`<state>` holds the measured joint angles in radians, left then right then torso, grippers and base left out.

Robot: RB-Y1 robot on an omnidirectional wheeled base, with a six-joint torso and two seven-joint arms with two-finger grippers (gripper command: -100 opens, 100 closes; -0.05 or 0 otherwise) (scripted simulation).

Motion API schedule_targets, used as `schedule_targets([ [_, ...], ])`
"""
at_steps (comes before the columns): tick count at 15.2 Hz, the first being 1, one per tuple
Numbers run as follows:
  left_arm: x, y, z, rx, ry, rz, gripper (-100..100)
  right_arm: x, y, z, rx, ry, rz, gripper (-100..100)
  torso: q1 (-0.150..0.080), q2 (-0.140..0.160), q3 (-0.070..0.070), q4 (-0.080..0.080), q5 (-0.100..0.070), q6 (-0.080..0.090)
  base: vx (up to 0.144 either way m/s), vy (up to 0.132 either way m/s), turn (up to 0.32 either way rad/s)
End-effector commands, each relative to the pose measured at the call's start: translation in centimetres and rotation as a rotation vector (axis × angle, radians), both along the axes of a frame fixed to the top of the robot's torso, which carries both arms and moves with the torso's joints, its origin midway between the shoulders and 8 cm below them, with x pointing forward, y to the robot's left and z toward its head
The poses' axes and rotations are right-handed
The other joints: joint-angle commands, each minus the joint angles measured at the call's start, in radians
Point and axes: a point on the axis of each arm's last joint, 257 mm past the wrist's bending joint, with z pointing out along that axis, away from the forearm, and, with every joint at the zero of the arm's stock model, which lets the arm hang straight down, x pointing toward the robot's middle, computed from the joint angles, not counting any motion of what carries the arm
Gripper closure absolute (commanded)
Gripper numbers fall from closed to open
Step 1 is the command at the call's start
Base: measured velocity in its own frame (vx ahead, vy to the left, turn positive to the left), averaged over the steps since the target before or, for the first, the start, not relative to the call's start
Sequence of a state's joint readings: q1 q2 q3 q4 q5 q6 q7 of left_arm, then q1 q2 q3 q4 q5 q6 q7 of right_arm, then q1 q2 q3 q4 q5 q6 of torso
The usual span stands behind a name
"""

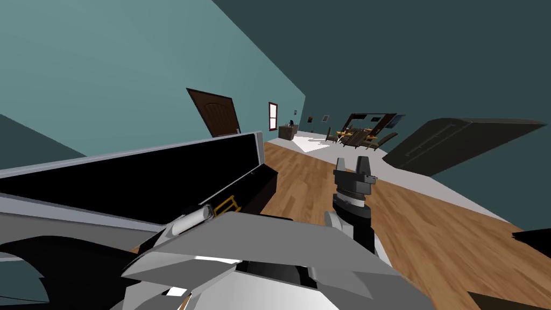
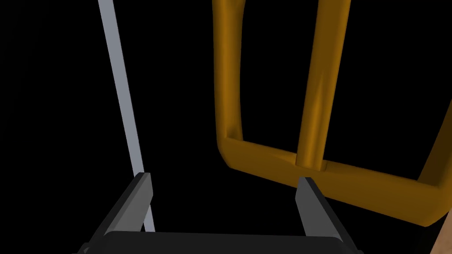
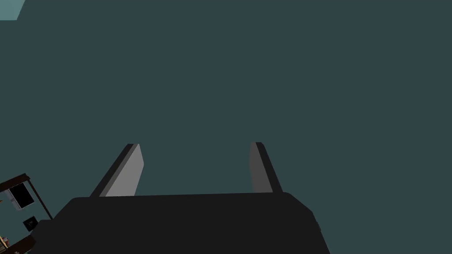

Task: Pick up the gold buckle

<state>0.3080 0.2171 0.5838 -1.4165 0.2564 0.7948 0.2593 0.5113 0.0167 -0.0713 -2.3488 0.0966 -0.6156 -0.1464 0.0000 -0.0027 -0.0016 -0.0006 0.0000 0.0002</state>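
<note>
The gold buckle (image 2: 309, 167) looms large just ahead of my left gripper (image 2: 223, 192), a rectangular gold frame with a centre bar, lying on a black surface. The gripper is open and its right finger (image 2: 311, 207) sits right at the buckle's near bar; nothing is between the fingers. In the head view the buckle (image 1: 227, 205) lies small on the black top of a low dark cabinet (image 1: 258, 188), just past my left forearm (image 1: 189, 220). My right gripper (image 1: 355, 164) is raised over the wooden floor, open and empty, as the right wrist view (image 3: 196, 167) shows too.
A long black panel with a grey frame (image 1: 134, 177) stands along the cabinet on my left; its grey edge (image 2: 123, 101) runs beside the left gripper. Wooden floor (image 1: 430, 237) stretches ahead to a dining table with chairs (image 1: 358, 137). A dark slab (image 1: 457, 142) lies at right.
</note>
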Motion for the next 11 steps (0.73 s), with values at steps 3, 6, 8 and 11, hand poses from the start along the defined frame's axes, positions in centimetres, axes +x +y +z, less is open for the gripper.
schedule_targets([
  [3,-2.2,-1.0,-1.5,-0.075,0.058,0.055,-100,0.0,0.0,0.0,0.0,0.0,0.0,0,0.0,0.0,0.0,0.0,0.0,0.0,0.018,0.02,-0.134],
  [6,-3.6,-1.6,-2.4,-0.123,0.09,0.092,-100,0.0,0.0,0.0,0.0,0.0,0.0,0,0.0,0.0,0.0,0.0,0.0,0.0,0.024,0.029,-0.189],
  [8,-4.9,-2.3,-3.2,-0.168,0.12,0.126,-100,0.0,0.0,0.0,0.0,0.0,0.0,0,0.0,0.0,0.0,0.0,0.0,0.0,0.016,0.023,-0.152],
  [11,-7.1,-3.7,-4.4,-0.25,0.171,0.186,-100,0.0,0.0,0.0,0.0,0.0,0.0,0,0.0,0.0,0.0,0.0,0.0,0.0,0.018,0.029,-0.223],
])
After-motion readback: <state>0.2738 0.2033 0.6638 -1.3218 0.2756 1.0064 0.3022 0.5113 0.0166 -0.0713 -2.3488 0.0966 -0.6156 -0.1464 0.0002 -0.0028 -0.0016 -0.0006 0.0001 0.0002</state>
